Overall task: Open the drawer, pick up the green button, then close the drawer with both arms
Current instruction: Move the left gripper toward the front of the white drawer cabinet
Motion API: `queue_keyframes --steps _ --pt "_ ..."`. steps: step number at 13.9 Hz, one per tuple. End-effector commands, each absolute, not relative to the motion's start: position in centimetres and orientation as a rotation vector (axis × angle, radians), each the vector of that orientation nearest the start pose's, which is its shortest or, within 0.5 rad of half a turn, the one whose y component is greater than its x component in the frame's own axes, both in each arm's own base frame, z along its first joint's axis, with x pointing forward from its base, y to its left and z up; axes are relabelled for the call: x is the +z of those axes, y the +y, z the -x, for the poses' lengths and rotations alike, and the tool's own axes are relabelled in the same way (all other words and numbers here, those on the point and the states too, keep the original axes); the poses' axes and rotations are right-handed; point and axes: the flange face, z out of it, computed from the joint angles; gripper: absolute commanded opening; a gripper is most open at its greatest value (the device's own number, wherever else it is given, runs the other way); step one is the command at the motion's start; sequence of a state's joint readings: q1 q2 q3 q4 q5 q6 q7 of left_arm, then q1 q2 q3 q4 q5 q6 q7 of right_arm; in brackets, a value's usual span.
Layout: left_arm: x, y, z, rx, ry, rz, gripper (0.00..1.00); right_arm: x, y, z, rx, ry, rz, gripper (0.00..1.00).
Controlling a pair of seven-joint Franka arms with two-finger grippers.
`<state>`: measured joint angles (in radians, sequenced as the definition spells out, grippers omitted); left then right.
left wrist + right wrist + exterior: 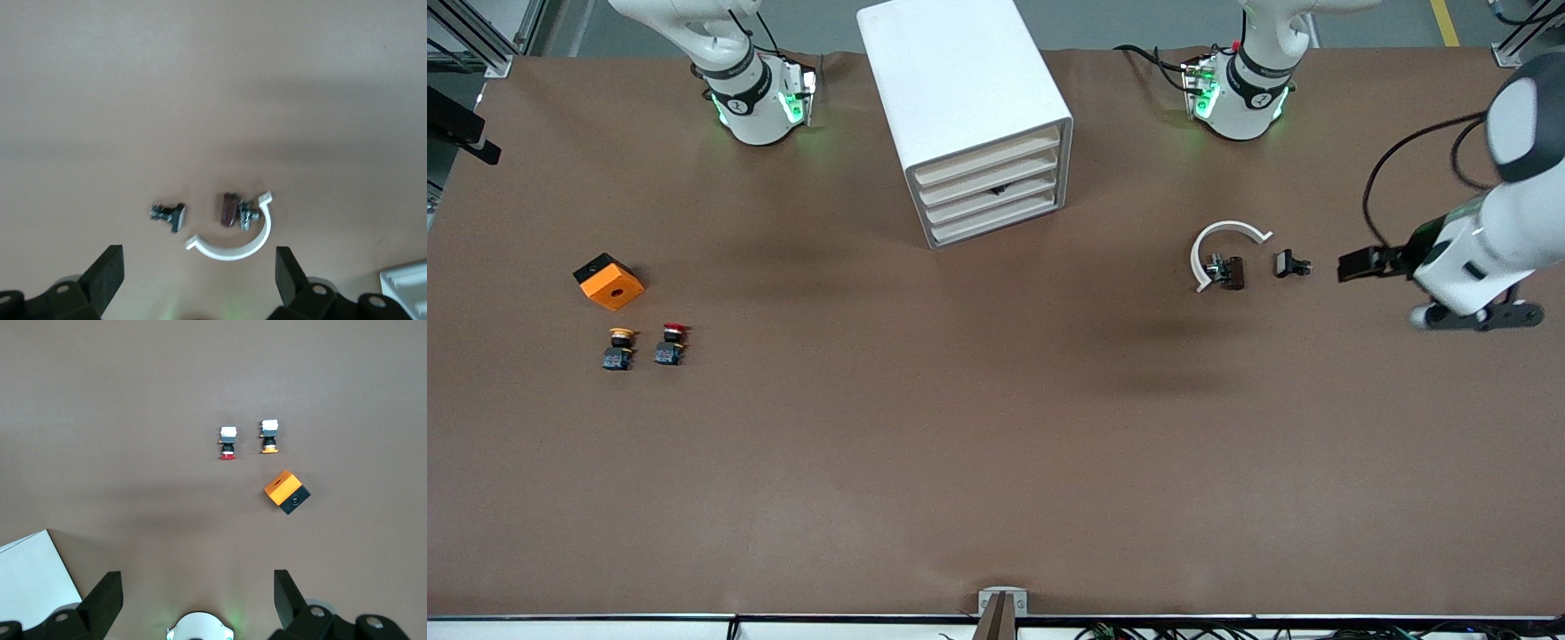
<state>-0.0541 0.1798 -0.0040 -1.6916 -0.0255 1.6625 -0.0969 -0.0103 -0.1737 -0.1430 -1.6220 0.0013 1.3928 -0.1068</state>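
Note:
The white drawer cabinet stands between the two arm bases, and a corner of it shows in each wrist view. Its stacked drawers are all shut; one has a small dark handle. The button is out of view. My left gripper hangs open and empty in the air at the left arm's end of the table. My right gripper is open and empty, high over its own base, and shows at the left edge of the front view.
A white half-ring clamp and two small dark parts lie near the left gripper. An orange box, a yellow-capped button and a red-capped button sit at the right arm's end.

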Motion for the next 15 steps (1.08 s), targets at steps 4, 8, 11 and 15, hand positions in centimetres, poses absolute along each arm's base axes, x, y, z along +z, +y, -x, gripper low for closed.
queue_keyframes --steps 4,8,11,15 --pt "37.8 -9.4 -63.3 0.349 -0.331 3.085 1.0 68.8 -8.0 -46.9 0.087 0.083 3.105 1.0" --pt "32.6 -15.8 -65.3 0.391 -0.706 2.966 1.0 67.2 -8.5 -48.3 0.129 0.089 3.122 1.0" --pt "30.5 -19.7 -65.3 0.414 -0.915 2.886 1.0 62.8 -8.8 -51.2 0.268 0.076 3.114 1.0" --pt "27.8 -25.3 -65.0 0.692 -1.413 2.765 1.0 58.3 -11.1 -55.0 0.273 0.126 3.124 1.0"
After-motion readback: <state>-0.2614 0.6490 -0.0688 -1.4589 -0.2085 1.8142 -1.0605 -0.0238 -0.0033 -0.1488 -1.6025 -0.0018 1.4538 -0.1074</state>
